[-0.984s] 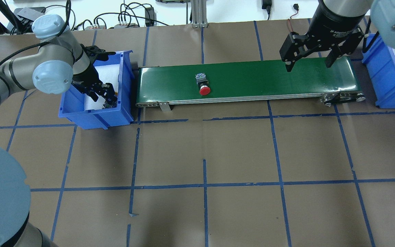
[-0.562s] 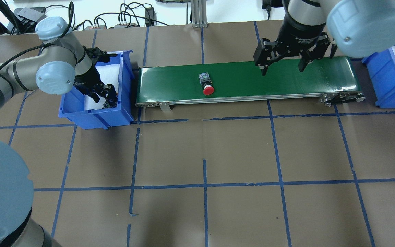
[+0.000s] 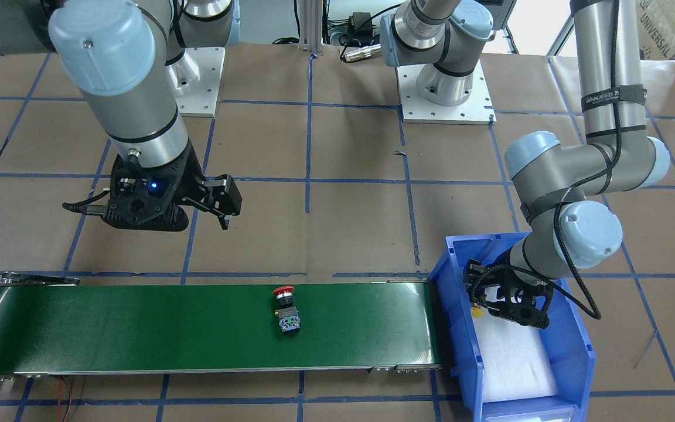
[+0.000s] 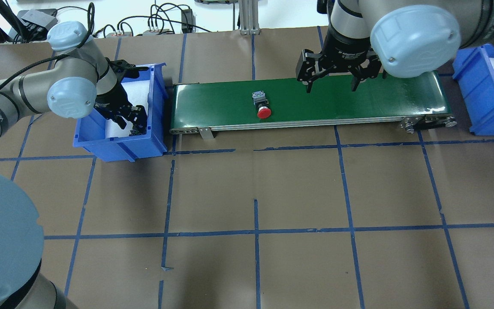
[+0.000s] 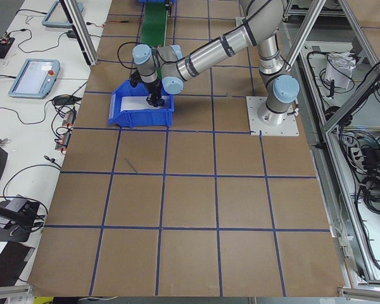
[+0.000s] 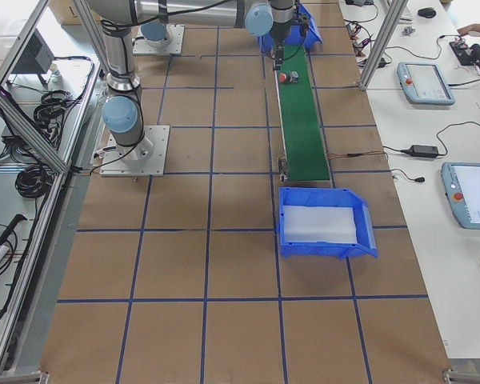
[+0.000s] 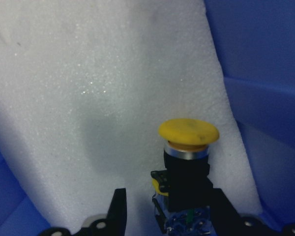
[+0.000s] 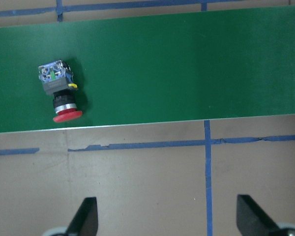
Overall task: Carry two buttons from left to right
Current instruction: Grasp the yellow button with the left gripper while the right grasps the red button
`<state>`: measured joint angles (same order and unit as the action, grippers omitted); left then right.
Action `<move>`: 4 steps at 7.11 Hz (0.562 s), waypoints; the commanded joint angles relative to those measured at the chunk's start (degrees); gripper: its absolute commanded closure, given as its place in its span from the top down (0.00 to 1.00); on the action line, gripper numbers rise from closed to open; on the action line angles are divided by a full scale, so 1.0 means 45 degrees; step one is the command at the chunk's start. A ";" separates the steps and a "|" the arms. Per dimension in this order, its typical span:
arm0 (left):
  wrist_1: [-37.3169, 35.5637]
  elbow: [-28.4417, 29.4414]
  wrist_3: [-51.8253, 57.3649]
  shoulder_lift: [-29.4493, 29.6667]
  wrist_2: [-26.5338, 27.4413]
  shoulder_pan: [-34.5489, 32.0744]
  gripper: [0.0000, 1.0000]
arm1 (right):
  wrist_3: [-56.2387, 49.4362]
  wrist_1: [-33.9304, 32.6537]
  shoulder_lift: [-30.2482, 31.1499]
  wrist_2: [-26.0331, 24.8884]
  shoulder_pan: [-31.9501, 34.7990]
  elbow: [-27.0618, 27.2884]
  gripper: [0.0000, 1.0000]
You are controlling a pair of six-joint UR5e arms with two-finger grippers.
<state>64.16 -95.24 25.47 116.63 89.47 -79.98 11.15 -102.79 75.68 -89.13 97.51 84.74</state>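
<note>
The red-capped button (image 4: 262, 105) lies on its side on the green conveyor belt (image 4: 358, 103), cap toward the robot; it also shows in the front view (image 3: 285, 306) and the right wrist view (image 8: 61, 93). My right gripper (image 4: 331, 86) is open and empty, above the belt's far edge, to the right of the red button. The yellow-capped button (image 7: 187, 147) lies on white foam inside the left blue bin (image 4: 118, 148). My left gripper (image 4: 132, 123) is down in that bin, open, its fingers (image 7: 119, 211) on either side of the yellow button's body.
A second blue bin (image 4: 478, 98) with white foam stands past the belt's right end. Cables and boxes lie along the table's far edge. Brown paper with blue tape lines covers the table.
My right arm has swung left along the belt, toward the red button. The red button has drifted slightly right on the belt. My left gripper has shifted only a little inside the bin.
</note>
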 commanded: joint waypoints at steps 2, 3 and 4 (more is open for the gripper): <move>-0.0001 0.0130 0.0024 -0.0058 -0.0019 -0.0039 0.64 | 0.0823 -0.0496 -0.2105 -0.0017 0.0382 -0.1637 1.00; -0.0001 0.0130 0.0004 -0.0078 -0.0019 -0.0059 0.64 | 0.0804 -0.0632 -0.2692 -0.0036 0.0537 -0.2126 1.00; -0.0001 0.0111 -0.0015 -0.0039 -0.0019 -0.0079 0.64 | 0.0843 -0.0653 -0.3142 -0.0094 0.0809 -0.2460 0.99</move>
<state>64.16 -94.70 25.49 116.38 89.39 -80.22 14.70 -105.37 64.52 -89.32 99.86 75.98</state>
